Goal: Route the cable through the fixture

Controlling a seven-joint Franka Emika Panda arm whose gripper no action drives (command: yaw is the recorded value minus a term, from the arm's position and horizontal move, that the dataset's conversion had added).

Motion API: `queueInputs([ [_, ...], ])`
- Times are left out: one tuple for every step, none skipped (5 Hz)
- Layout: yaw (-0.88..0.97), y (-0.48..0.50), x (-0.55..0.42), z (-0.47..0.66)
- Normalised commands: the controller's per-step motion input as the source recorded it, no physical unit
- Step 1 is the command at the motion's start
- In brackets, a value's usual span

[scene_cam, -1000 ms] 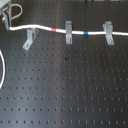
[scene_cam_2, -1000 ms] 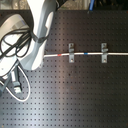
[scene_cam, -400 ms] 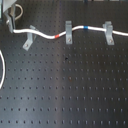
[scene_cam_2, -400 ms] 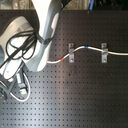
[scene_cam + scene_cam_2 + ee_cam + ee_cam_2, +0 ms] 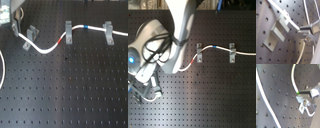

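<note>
One tool (image 5: 18, 29) works at ten o'clock in the first exterior view, its fingers pinching the cable (image 5: 47, 49) partway along, just beside the slanted fixture (image 5: 31, 34) at its three o'clock. From there the cable sags, then climbs past the red band (image 5: 62, 40) through two upright clips (image 5: 68, 30) on the perforated tabletop (image 5: 70, 90). Best now, I judge: lift the cord over the fork, centre it, lower gently without dragging slack.

Thin white flexible cable (image 5: 50, 48): red band, blue band. Slanted grey metal forked fixture (image 5: 30, 37). Black perforated surface (image 5: 70, 95), pale hole grid.
</note>
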Motion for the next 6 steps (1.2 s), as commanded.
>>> queueInputs([
  [-0.18,0.093,0.364,0.01],
  [-0.04,0.019,0.011,0.07],
  [-0.05,-0.182,-0.148,-0.12],
  [-0.31,-0.287,-0.060,-0.46],
  [-0.25,-0.392,0.073,-0.54],
  [-0.21,-0.612,0.168,-0.23],
])
